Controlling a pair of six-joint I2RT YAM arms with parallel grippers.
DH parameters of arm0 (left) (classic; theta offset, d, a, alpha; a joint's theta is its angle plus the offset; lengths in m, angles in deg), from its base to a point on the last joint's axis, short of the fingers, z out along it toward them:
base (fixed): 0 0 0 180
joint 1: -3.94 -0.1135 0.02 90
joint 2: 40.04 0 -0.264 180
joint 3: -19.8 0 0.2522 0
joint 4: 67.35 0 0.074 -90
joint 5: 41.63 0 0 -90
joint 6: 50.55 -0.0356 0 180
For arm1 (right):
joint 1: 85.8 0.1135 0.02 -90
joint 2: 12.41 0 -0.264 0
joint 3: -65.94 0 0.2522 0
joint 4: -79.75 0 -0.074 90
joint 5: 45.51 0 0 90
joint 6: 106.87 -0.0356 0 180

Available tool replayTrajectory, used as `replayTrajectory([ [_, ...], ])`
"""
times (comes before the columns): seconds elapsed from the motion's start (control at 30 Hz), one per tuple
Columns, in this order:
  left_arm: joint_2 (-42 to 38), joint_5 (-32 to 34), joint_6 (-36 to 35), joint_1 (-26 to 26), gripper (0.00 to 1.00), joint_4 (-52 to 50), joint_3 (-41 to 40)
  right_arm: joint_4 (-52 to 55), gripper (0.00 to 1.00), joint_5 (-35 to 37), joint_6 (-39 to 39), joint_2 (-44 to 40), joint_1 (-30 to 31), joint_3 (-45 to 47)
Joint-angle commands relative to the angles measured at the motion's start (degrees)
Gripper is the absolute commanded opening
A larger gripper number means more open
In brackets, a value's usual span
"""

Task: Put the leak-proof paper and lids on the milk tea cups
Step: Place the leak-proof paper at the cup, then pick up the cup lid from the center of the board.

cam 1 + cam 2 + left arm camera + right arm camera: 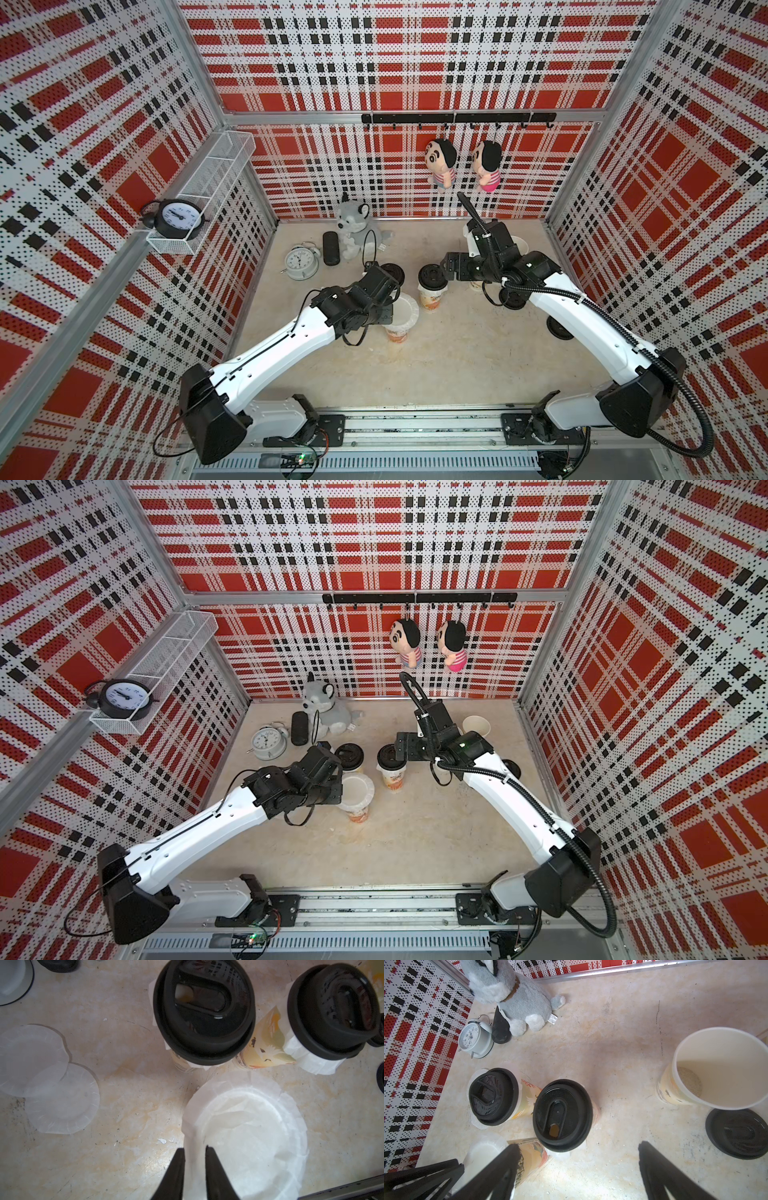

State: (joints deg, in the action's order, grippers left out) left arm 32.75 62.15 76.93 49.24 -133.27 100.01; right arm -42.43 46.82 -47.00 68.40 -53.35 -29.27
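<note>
Left gripper [194, 1148] hangs low over the table [128, 1147], a beige marbled surface, scuffed and yellow-stained; its two fingers stand a narrow slit apart, with the crinkled rim of a leak-proof paper [249, 1132] running between them, not pinched. That sheet lies draped over the mouth of a milk tea cup [397, 334], covering it and sagging a little in the middle; the cup stands upright near mid-table in both top views. Just beyond it, two more cups [268, 1047] wear black lids [204, 1012], with paper frills showing under the lid rims. Spare sheets [64, 1101], two of them, lie flat and overlapping on bare table, well apart from the gripper.

Right gripper [578, 1147] hovers by the capped pair, jaws spread wide with nothing held; an uncovered cup [720, 1068] stands farther off, with a loose lid [737, 1133] flat just beside it.

Far-left corner: plush husky [353, 226], white alarm clock [300, 262], small black oblong object [331, 248].

Walls [415, 62] all round are perforated panels in red, white and black plaid; a wire shelf [216, 166] on the left wall carries a black clock [178, 218]; two dolls [440, 162] hang from a hook rail [457, 117] at the back.

Open table lies toward the near edge, between the two arms; the far half is crowded.
</note>
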Motion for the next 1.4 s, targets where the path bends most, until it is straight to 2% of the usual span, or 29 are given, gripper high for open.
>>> replayTrajectory([
  [0.0,-0.2,0.9,0.1,-0.4,0.25,-0.4,0.2,-0.7,0.92,-0.1,-0.5,-1.2,-0.5,0.7],
  [0.2,-0.3,0.9,0.1,-0.6,0.33,-0.6,0.5,-0.8,0.93,0.0,-0.5,-1.2,-0.5,1.0],
  [0.37,-0.4,1.1,-0.2,-0.6,0.46,-0.6,1.3,0.0,0.96,1.2,-1.0,-1.3,-0.8,1.2],
  [0.5,-1.1,1.4,-0.8,-1.1,0.55,-0.4,3.6,1.9,0.97,1.9,-1.2,-2.6,-3.6,1.8],
  [0.6,-2.2,1.6,-2.0,-2.3,0.58,0.9,5.9,4.2,0.98,2.2,-1.0,-4.8,-8.8,2.5],
  [0.77,-4.4,-1.5,-4.8,-8.4,0.63,7.4,7.3,5.9,0.98,-1.1,1.7,-7.3,-22.8,4.9],
  [0.9,-4.7,-6.1,-6.6,-13.3,0.66,13.0,6.3,5.9,0.98,-4.4,4.2,-5.3,-34.0,7.1],
  [1.0,-3.7,-7.9,-8.2,-15.1,0.69,15.5,5.7,5.0,0.99,-5.2,5.4,-2.0,-40.0,7.8],
  [1.2,-0.4,-8.9,-10.8,-17.1,0.73,17.9,5.5,2.8,1.00,-6.6,7.6,8.8,-47.8,5.5],
  [1.37,1.4,-10.1,-11.9,-18.0,0.73,19.9,5.3,2.9,1.00,-6.2,9.6,19.4,-50.4,0.2],
])
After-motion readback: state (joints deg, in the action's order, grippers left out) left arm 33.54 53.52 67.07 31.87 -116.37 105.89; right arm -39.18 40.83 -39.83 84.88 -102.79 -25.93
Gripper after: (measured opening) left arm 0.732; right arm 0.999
